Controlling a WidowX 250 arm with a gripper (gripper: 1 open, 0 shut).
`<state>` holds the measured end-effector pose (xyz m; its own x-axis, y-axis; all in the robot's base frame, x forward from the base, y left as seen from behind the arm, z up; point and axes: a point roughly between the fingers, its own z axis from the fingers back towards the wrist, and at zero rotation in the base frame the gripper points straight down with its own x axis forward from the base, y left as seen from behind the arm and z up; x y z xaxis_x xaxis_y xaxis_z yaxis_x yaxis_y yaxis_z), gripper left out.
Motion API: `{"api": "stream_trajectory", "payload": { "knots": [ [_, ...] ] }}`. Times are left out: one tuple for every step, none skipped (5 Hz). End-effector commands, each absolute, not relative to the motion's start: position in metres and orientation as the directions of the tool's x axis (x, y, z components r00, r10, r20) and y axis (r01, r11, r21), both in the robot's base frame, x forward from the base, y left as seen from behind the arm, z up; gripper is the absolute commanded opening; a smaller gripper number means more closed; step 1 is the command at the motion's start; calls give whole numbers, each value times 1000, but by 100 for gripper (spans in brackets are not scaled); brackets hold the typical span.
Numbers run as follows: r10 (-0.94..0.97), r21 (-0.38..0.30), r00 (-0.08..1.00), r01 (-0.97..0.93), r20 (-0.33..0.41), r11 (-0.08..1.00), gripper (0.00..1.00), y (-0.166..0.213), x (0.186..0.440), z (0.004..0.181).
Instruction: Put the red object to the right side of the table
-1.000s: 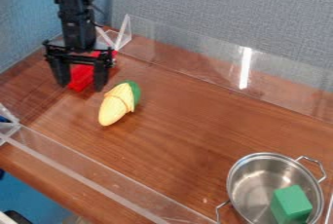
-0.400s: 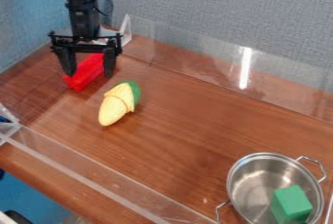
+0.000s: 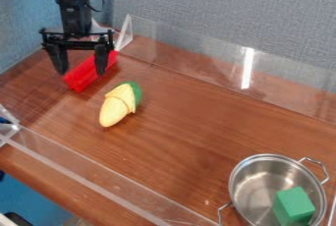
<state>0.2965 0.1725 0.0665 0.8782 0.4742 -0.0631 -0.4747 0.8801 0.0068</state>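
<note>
The red object [image 3: 90, 71] is a small bright red block lying on the table [image 3: 197, 112] at the back left, close to the rear acrylic wall. My black gripper [image 3: 75, 55] hangs open just above and slightly left of it, its fingers spread wide and holding nothing. The block's upper right end is partly hidden behind the right finger.
A yellow-green vegetable toy [image 3: 120, 104] lies right of and in front of the red block. A steel pot [image 3: 266, 183] at the front right corner holds a green cube [image 3: 296, 208]. Low clear acrylic walls [image 3: 197, 53] edge the table.
My gripper has risen off the red block and shifted a little left. It stayed open throughout. The block lies uncovered now.
</note>
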Motion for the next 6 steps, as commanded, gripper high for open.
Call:
{"api": "stream_trajectory", "payload": {
  "knots": [
    [504, 17, 864, -504, 14, 864, 100, 177, 302, 89],
    [489, 27, 872, -489, 1, 872, 100, 171, 310, 64],
    [476, 45, 879, -475, -12, 879, 100, 165, 318, 36],
    [463, 55, 886, -461, -20, 886, 0, 160, 324, 14],
    [434, 53, 901, -433, -11, 900, 0, 160, 327, 8],
    [385, 47, 923, -385, 10, 922, 0, 159, 330, 16]
  ]
}}
